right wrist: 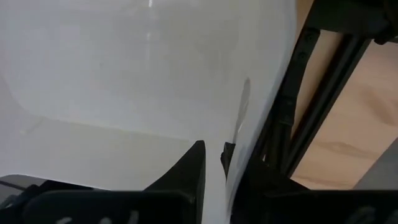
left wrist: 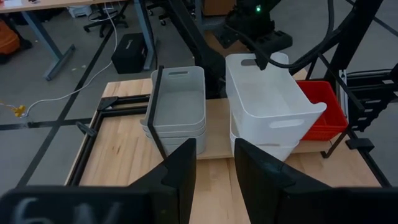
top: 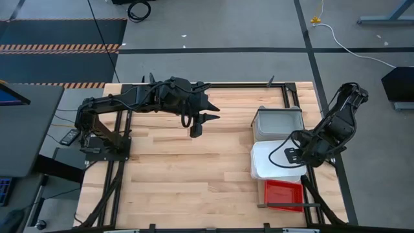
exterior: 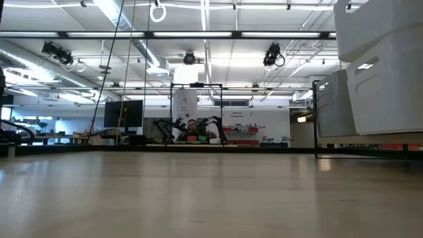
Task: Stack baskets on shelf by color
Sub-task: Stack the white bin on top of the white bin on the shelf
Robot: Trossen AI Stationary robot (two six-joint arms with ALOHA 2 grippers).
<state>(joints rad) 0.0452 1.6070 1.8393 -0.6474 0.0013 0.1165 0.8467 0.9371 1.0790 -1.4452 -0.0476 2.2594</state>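
On the pale shelf [left wrist: 214, 134] at the table's right side stand a stack of grey baskets [left wrist: 178, 102], white baskets [left wrist: 264, 149] and a red basket [left wrist: 323, 109], side by side. My right gripper [top: 289, 154] is shut on the top white basket [left wrist: 267, 93], which sits askew above the white one beneath it. My left gripper [left wrist: 214, 174] is nearly shut and empty above the table's middle [top: 197, 124], pointing toward the baskets. My right gripper pinches the top white basket's end wall [right wrist: 239, 124] on the table's right side, one finger [right wrist: 194, 163] inside the basket and the other outside. The fingers come from above, slanting from the right. The basket is tilted over the white basket beneath.
A black frame rail [left wrist: 155, 106] crosses in front of the grey stack. Black frame bars [top: 213, 84] run along the table's far edge and by the red basket [top: 283, 193]. Bare tabletop [top: 187, 175] lies between the arms.
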